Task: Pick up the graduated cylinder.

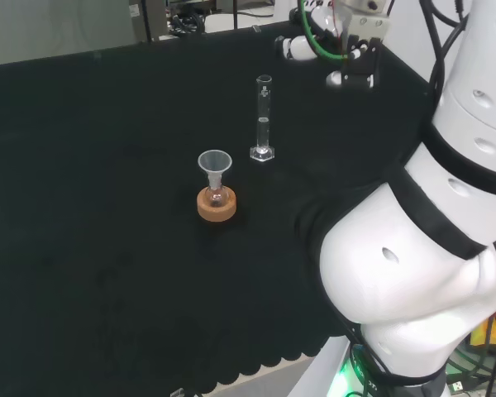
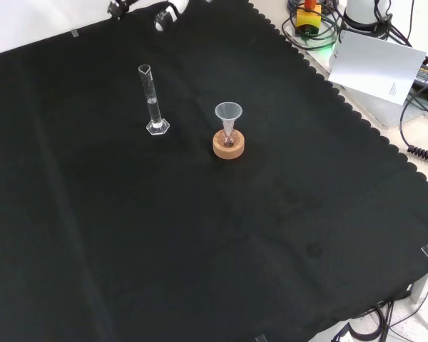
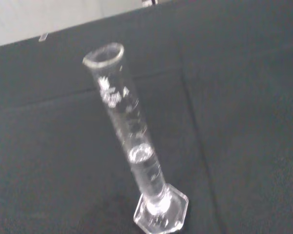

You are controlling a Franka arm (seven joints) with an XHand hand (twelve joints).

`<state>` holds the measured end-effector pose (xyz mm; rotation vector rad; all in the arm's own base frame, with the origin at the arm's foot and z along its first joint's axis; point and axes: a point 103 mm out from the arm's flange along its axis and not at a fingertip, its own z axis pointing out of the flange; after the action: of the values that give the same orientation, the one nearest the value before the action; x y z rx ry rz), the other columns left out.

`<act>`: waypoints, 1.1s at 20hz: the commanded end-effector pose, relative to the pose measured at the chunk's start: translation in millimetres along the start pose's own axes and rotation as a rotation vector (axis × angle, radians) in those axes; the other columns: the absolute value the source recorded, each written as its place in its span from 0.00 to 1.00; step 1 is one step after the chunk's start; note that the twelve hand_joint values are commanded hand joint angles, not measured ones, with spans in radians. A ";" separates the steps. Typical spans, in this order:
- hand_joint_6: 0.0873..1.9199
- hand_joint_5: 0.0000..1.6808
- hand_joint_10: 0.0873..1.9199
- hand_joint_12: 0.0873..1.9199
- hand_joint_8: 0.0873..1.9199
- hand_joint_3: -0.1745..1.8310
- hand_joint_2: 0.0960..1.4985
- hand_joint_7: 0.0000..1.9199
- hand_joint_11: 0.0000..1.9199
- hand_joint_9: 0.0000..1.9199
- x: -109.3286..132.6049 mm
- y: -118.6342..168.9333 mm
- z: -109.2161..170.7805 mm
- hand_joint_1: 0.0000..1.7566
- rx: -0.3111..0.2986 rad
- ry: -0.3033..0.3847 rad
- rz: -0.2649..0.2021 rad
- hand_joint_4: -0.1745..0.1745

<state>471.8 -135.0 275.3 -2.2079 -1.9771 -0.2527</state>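
A clear graduated cylinder (image 1: 264, 118) stands upright and untouched on its hexagonal foot on the black cloth (image 1: 99, 207), seen from the head view. The robot's black and white hand (image 1: 351, 50) hangs above the far right part of the bench, well apart from the cylinder and up to its right; whether its fingers are spread or curled cannot be told from this angle, though nothing appears to be in them. Just in front of and to the left of the cylinder, a small flask with a clear funnel (image 1: 215, 165) in its neck sits in a cork ring stand (image 1: 217, 205).

In the front view the cylinder (image 2: 153, 100) stands to the left of the cork ring (image 2: 228, 145) and its funnel (image 2: 228, 114), with parts of the hand (image 2: 164, 16) showing at the top edge, beyond the cylinder.

The wrist view looks down on the cylinder (image 3: 132, 141) at close range, its pouring lip, printed scale and foot visible, and what may be a liquid level about halfway up.
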 end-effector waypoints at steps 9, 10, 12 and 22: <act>0.00 0.19 0.29 0.70 0.28 0.20 0.58 0.07 0.10 0.18 -14.1 19.3 110.9 0.29 0.045 0.227 -0.125 0.42; 0.00 0.19 0.29 0.70 0.28 0.20 0.58 0.08 0.10 0.19 -15.4 19.0 113.3 0.30 0.039 0.243 -0.134 0.42; 0.00 0.19 0.29 0.70 0.28 0.20 0.57 0.09 0.10 0.20 -17.2 17.1 117.6 0.31 0.017 0.271 -0.153 0.43; 0.00 0.23 0.28 0.69 0.28 0.21 0.53 0.13 0.14 0.25 -24.7 9.2 138.3 0.40 -0.076 0.505 -0.246 0.44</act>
<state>479.8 -129.4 153.5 -1.8363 -2.0028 -0.6133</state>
